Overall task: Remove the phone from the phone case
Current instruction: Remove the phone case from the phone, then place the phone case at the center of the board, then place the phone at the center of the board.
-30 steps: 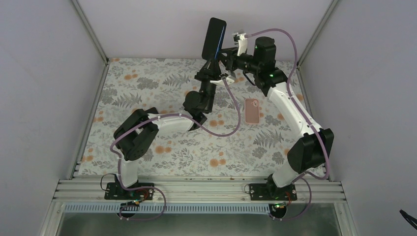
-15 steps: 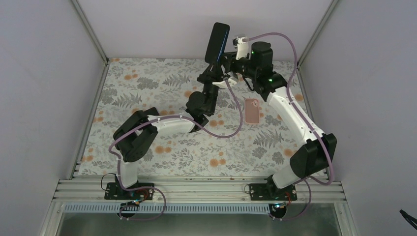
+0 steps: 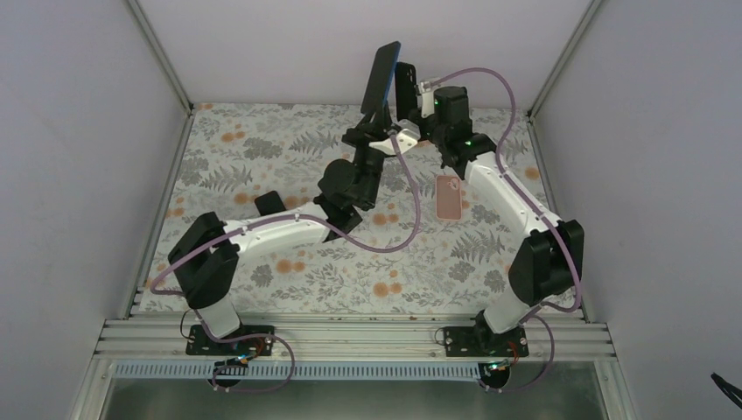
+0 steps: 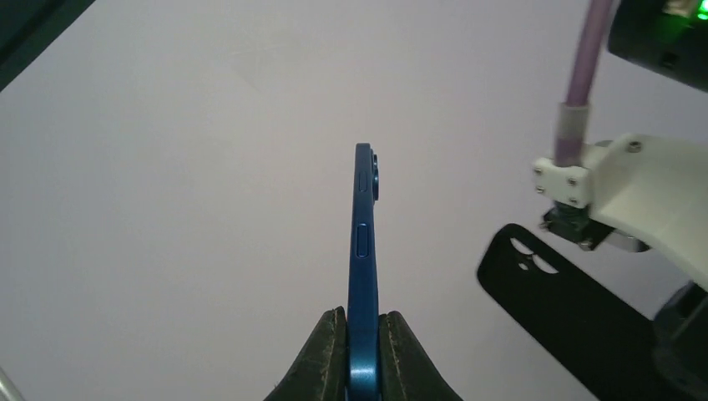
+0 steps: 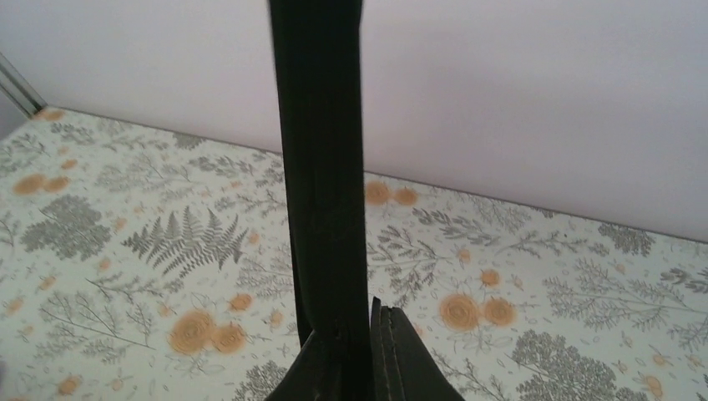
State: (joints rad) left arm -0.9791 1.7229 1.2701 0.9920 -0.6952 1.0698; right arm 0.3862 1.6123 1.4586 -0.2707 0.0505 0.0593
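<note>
Whereas a second ago one dark slab stood between both arms, the phone (image 4: pixel 364 242) now stands bare and upright in the air. Its blue edge and side buttons are exposed, and the closed left tool (image 4: pixel 363 324) pinches its lower end. Just beside the phone, to its right and apart from it, the black phone case (image 4: pixel 561 305) hangs empty with its camera cutout showing. The right tool (image 5: pixel 355 338) is clamped on the case's lower edge. Well below the phone, a pink phone-shaped item (image 3: pixel 449 194) lies flat on the floral surface (image 3: pixel 262 149). I judge the separation done; what remains is at most setting both pieces down.
</note>
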